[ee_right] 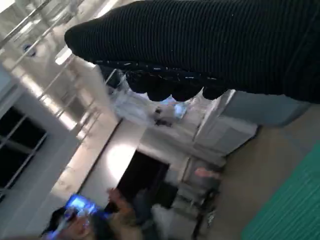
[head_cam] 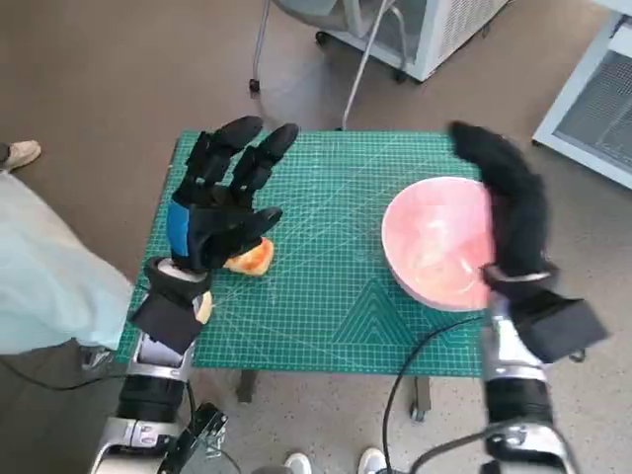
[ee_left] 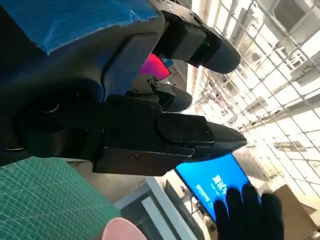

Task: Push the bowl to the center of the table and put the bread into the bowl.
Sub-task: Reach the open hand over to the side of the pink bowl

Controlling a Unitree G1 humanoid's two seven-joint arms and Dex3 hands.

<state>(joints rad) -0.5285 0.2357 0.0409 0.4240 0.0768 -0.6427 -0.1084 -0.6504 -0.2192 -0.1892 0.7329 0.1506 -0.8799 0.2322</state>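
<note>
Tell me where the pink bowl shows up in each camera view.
Head view: bowl right of the table's centre, beside the right hand.
Left wrist view: only its pink rim at the bottom edge.
Right wrist view: not in it.
Shared landmark: the green mat, seen in all three.

A brown carpeted floor (head_cam: pixel 118 69) surrounds the small table with its green gridded cutting mat (head_cam: pixel 326 286); a wheeled chair base (head_cam: pixel 296 39) stands beyond its far edge; white cabinets (head_cam: pixel 592 99) sit off its far right corner; bright ceiling lights (ee_left: pixel 280 75) glare overhead.

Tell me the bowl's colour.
Pink, glossy bowl; clearest in the head view.
</note>
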